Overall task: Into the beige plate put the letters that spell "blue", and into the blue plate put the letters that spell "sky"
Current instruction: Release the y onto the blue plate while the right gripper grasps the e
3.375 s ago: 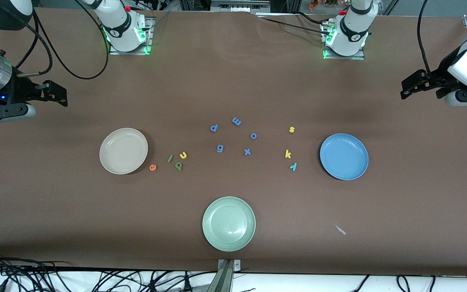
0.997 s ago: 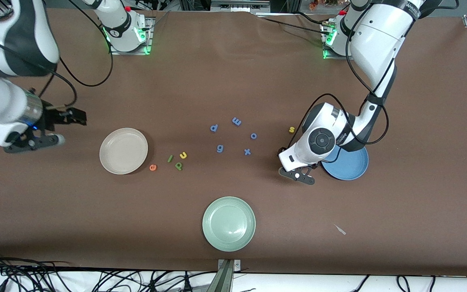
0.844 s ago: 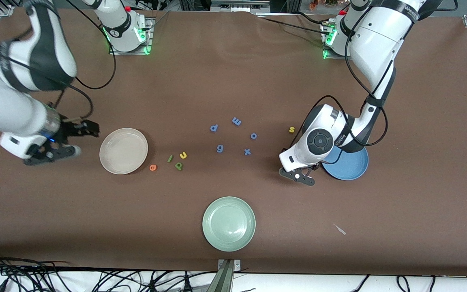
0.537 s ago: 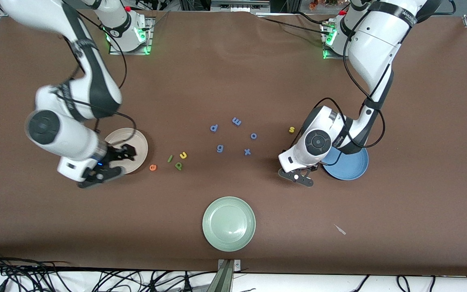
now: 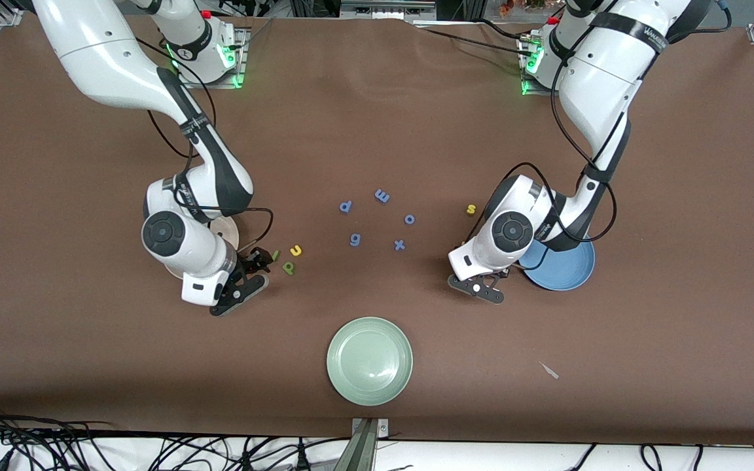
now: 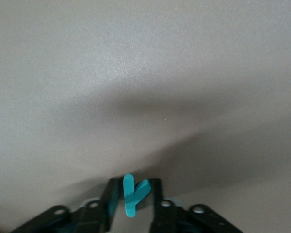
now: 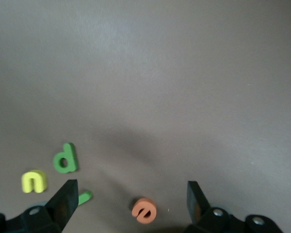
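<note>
Working down from the brown table (image 5: 377,118): blue plate (image 5: 567,269) at three o'clock of the table's middle, beige plate (image 5: 228,230) at nine and mostly hidden under the right arm, pale green plate (image 5: 369,361) at six, all three without letters.

Down low at about eight o'clock of the blue plate's rim, left gripper (image 6: 134,191), fingers pressed against both sides of the teal y (image 6: 128,187), which seems to rest on the table yet. Lift straight up before swinging toward two o'clock, clear the raised rim, and release low over the plate's middle so the light foam does not bounce out. Mind the pinch: thin foam may twist or slip.

Yellow s (image 5: 471,209) at ten o'clock of that plate; yellow k hidden under the wrist.

Low at four o'clock of the beige plate, right gripper (image 7: 131,191), fingers wide apart and straddling the orange e (image 7: 144,209). Centre on it before closing, keeping off the light green l (image 5: 275,255), dark green b (image 5: 288,267) and yellow u (image 5: 296,250) just beside. Leave the all-blue letters (image 5: 382,195) alone.
</note>
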Robot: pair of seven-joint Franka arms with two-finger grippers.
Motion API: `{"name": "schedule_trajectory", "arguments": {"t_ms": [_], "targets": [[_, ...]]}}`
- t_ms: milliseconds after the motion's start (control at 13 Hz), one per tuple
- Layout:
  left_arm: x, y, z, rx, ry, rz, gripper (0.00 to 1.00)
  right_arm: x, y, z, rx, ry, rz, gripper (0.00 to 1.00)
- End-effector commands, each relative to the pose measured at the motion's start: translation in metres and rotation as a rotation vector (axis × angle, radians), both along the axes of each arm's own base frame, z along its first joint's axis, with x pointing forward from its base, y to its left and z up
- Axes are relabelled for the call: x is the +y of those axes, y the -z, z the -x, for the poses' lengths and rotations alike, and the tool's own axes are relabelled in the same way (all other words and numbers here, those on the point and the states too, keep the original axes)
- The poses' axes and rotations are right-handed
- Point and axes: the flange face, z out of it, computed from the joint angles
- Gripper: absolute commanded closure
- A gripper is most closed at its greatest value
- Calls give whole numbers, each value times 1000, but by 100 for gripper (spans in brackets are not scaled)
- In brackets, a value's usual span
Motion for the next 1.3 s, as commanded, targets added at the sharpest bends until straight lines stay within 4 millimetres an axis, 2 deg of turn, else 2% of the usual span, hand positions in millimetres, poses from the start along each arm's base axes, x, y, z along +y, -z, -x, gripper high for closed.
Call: {"name": "schedule_trajectory", "arguments": {"t_ms": [0,153,307,537,614,690,844,920,1074,1151,1227], "targets": [[5,-7,-7,-23,13,-22,99,-3,15,25,-32,-54,10,1],[13,-18,-12,-32,15,-26,99,-5,29,35,-44,-63,3,1],[23,-48,-15,-17,11,-59,99,-8,37,43,-43,-68,5,1],[58,-81,-19,14,28,-145,98,-18,40,42,-57,-103,41,2],[73,-82,-20,34,58,-168,98,-24,43,44,-50,-95,43,4],[97,-84,-22,75,72,-179,98,-30,41,43,-53,-87,44,4],[134,-81,-23,136,105,-186,98,-33,42,42,-52,-81,42,6],[143,-78,-21,153,101,-188,97,-33,41,42,-53,-81,41,8],[160,-51,-11,197,88,-191,94,-34,42,42,-52,-78,41,15],[160,-41,-7,208,94,-195,92,-33,43,43,-48,-78,40,20],[160,-36,-7,210,92,-194,84,-34,44,43,-46,-72,39,23]]}}
